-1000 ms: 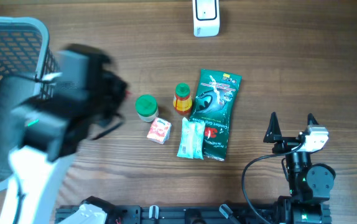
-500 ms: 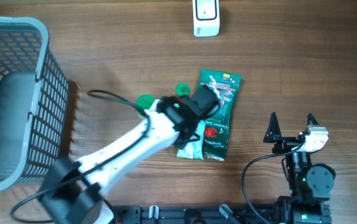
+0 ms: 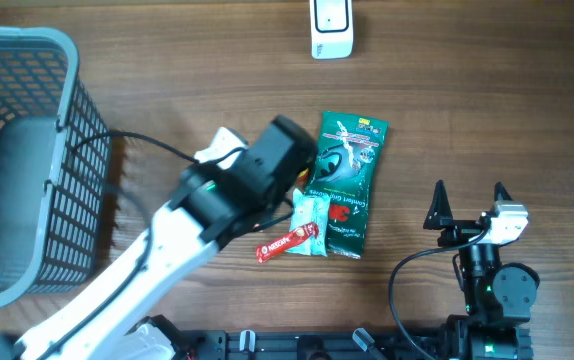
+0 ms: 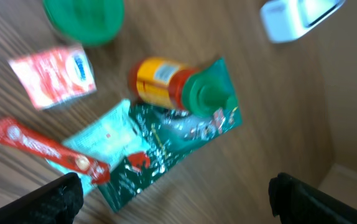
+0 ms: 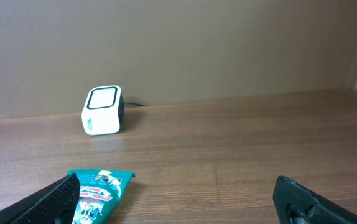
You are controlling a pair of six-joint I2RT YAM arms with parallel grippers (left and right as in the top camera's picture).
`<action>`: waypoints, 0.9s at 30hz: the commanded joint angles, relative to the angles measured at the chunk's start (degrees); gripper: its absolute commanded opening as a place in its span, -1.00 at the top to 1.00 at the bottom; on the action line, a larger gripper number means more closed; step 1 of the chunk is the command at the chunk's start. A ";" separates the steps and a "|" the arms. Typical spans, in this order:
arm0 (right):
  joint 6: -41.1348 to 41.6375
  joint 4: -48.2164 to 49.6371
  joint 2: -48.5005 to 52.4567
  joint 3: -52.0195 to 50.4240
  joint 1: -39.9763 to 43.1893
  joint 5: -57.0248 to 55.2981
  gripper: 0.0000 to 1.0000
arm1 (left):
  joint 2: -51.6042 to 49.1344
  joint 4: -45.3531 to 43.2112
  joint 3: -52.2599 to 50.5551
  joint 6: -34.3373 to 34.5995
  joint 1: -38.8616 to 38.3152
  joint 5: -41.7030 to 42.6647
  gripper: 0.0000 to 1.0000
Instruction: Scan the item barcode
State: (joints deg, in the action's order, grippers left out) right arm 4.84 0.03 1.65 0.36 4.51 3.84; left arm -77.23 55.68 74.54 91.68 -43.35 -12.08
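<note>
A red stick packet point(image 3: 289, 241) lies flat on the table across the lower end of a pale teal packet point(image 3: 309, 218). In the left wrist view the red stick packet point(image 4: 48, 147) is at the lower left. My left gripper point(image 4: 178, 202) hovers above the pile of items, open, with nothing between its fingers point(image 4: 49, 200). The white barcode scanner point(image 3: 331, 28) stands at the table's far edge, well away from the items. My right gripper point(image 3: 467, 204) rests open and empty at the right, facing the scanner point(image 5: 102, 110).
A green pouch point(image 3: 347, 178) lies right of the teal packet. A yellow bottle with a green cap point(image 4: 177, 88), a red and white carton point(image 4: 55, 76) and a green lid point(image 4: 84, 18) sit under my left arm. A grey basket point(image 3: 27, 45) stands at the left.
My left arm swung from beside the basket to above the pile of items. Its jaws opened, and the red stick packet now lies on the table by the teal packet.
</note>
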 commanded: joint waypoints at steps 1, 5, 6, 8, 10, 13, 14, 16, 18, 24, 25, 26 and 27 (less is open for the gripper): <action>-0.31 0.11 0.02 -0.07 -0.22 0.20 -1.00 | 6.03 3.15 0.48 -5.42 1.53 -8.59 -1.00; -0.33 0.11 0.02 -0.07 -0.22 0.20 -1.00 | 10.51 3.30 0.48 -6.16 1.75 -16.44 -1.00; -0.33 0.11 0.02 -0.07 -0.22 0.20 -0.99 | 11.80 2.95 0.48 -7.91 1.75 -19.15 -1.00; -0.33 0.11 0.02 -0.07 -0.22 0.20 -1.00 | 15.43 0.04 0.52 -9.27 1.75 -23.39 -1.00; -0.33 0.11 0.02 -0.07 -0.22 0.20 -0.99 | 18.67 -6.47 0.52 -12.37 1.75 -26.27 -1.00; -0.33 0.11 0.02 -0.07 -0.22 0.20 -0.99 | 22.10 -21.44 0.52 -24.30 1.75 -33.27 -1.00; -0.33 0.11 0.02 -0.07 -0.22 0.20 -1.00 | 22.71 -26.40 0.52 -29.05 1.75 -35.89 -1.00; -0.33 0.11 0.02 -0.07 -0.22 0.20 -0.99 | 22.91 -34.07 0.52 -39.67 1.75 -40.92 -1.00; -0.31 0.11 0.02 -0.07 -0.22 0.20 -0.99 | 22.62 -40.09 0.52 -49.29 1.77 -44.22 -1.00; -0.33 0.11 0.02 -0.07 -0.22 0.20 -0.99 | 22.49 -58.14 0.52 -84.04 1.77 -55.82 -1.00; -0.31 0.11 0.02 -0.07 -0.22 0.20 -0.99 | 22.58 -63.23 0.52 -89.20 2.08 -56.70 -1.00; -0.31 0.11 0.02 -0.07 -0.22 0.20 -0.99 | 22.64 -69.53 0.52 -94.42 2.64 -56.61 -1.00; -0.33 0.11 0.02 -0.07 -0.22 0.20 -0.99 | 22.62 -72.30 0.52 -96.50 2.82 -56.59 -1.00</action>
State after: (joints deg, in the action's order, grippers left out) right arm 4.84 0.01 1.72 0.36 4.51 3.84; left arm -54.92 -8.71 74.50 15.00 -41.63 -63.46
